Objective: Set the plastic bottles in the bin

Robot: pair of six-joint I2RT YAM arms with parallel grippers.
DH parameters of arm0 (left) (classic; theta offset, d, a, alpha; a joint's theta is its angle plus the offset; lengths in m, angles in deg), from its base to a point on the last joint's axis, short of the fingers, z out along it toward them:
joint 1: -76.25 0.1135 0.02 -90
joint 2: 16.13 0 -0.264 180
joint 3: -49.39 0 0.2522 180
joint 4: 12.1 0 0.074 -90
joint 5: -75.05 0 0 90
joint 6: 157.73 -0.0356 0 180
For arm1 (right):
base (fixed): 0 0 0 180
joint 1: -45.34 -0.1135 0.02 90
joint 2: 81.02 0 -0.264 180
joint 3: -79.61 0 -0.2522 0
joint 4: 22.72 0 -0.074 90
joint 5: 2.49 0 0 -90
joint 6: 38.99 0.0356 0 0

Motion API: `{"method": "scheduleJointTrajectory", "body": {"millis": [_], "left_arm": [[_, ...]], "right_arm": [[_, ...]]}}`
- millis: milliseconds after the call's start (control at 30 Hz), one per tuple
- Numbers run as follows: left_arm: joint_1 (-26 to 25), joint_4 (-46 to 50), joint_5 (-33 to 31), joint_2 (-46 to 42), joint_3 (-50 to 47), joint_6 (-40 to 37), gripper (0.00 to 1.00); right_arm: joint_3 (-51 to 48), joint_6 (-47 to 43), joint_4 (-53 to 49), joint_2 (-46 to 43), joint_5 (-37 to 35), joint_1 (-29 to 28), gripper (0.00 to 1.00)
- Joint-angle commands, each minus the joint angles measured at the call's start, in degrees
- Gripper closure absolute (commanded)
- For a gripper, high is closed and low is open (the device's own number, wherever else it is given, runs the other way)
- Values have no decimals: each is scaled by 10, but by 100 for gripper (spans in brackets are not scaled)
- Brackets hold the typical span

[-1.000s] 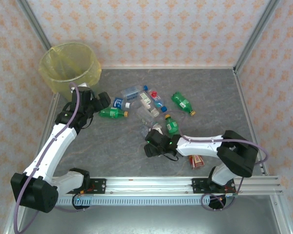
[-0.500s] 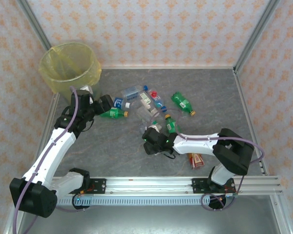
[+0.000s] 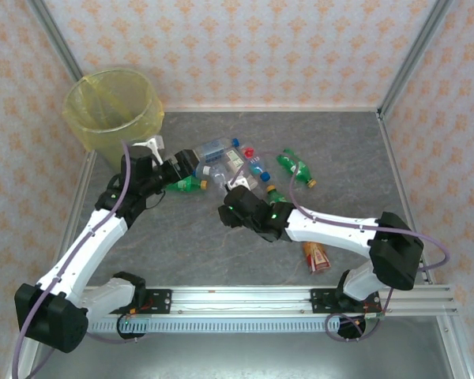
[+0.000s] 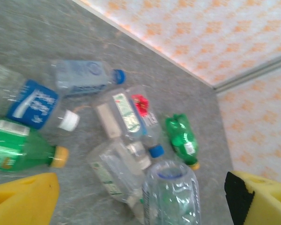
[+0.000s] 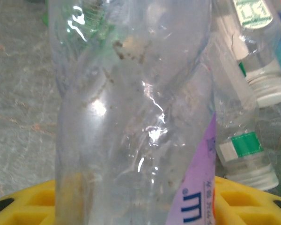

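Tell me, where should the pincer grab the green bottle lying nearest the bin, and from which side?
Probably its body just behind the yellow cap, coming straight down, jaws across its width. The green bottle lies flat on the table, so its round sides face outward; a blue-labelled bottle crowds its side, leaving more room near the cap.

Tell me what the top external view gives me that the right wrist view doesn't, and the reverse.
Top external adds: the bin, the left gripper open beside a green bottle, and an orange-red bottle lying apart from the pile. Right wrist adds: the purple label on the crumpled clear bottle between the right gripper and its yellow fingers. Both: that bottle in the right gripper, with white-capped clear bottles beside it.
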Motion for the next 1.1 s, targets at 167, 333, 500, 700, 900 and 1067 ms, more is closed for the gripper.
{"method": "scheduleJointTrajectory", "body": {"millis": [167, 333, 500, 700, 900, 1067], "left_arm": [[-61, -121, 72, 1, -33, 39, 10], [-75, -115, 70, 30, -34, 41, 11], [-75, -120, 63, 54, -30, 51, 12], [-75, -178, 104, 74, -36, 75, 14], [-75, -197, 142, 94, -27, 79, 21], [-75, -205, 158, 101, -28, 82, 27]], "right_arm": [[39, -22, 7, -19, -44, -3, 50], [41, -24, 11, -27, -42, -4, 50], [33, -24, 16, -45, -42, -3, 50], [25, -21, 16, -58, -37, -5, 50], [32, -23, 11, -55, -38, -12, 50], [34, -28, 13, -53, -36, -14, 50]]}}
